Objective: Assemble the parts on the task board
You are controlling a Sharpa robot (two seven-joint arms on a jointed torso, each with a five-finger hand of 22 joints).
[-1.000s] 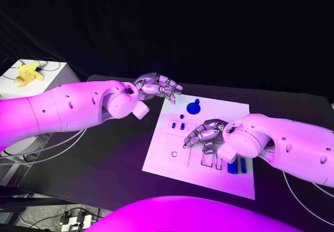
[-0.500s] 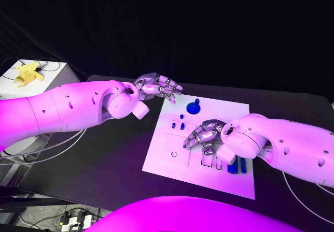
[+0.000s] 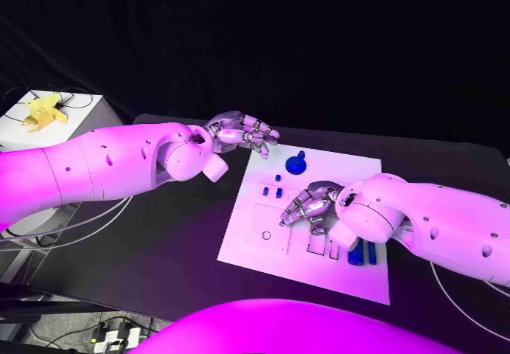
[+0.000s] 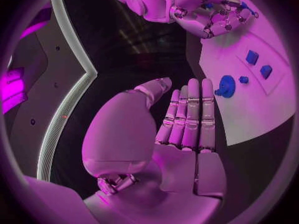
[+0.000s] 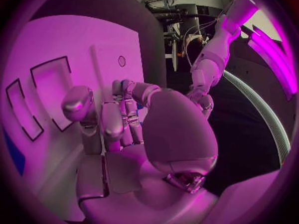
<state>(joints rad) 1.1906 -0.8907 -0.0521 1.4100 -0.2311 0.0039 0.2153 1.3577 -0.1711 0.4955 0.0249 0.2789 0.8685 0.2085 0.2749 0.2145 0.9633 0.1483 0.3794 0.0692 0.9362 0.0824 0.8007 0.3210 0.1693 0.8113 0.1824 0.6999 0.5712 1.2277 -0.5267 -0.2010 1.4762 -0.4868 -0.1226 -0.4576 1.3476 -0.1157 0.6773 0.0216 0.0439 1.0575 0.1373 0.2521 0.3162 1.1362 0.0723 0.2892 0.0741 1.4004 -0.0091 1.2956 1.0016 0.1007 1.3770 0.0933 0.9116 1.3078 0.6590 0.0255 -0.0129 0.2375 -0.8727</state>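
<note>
The white task board (image 3: 266,247) lies in the middle of the black table. My right hand (image 3: 309,207) hovers low over its middle with fingers curled down toward the plate with the circle. A trace of blue shows among those fingers (image 5: 139,105), too hidden to say whether a part is held. My left hand (image 3: 242,132) hangs above the board's far left corner, palm bare and fingers straight (image 4: 187,129). A round blue part (image 3: 295,161) and small blue parts (image 3: 272,192) sit at the board's far end. Two blue bars (image 3: 361,254) lie beside my right wrist.
A white box with a yellow object (image 3: 43,110) stands off the table to the far left. Bare black table (image 3: 170,243) stretches left of the board, under my left arm. The table's far edge runs just behind my left hand.
My right arm has crept slightly leftward over the board, with the curled fingers staying over the same spot. The left hand has not moved.
</note>
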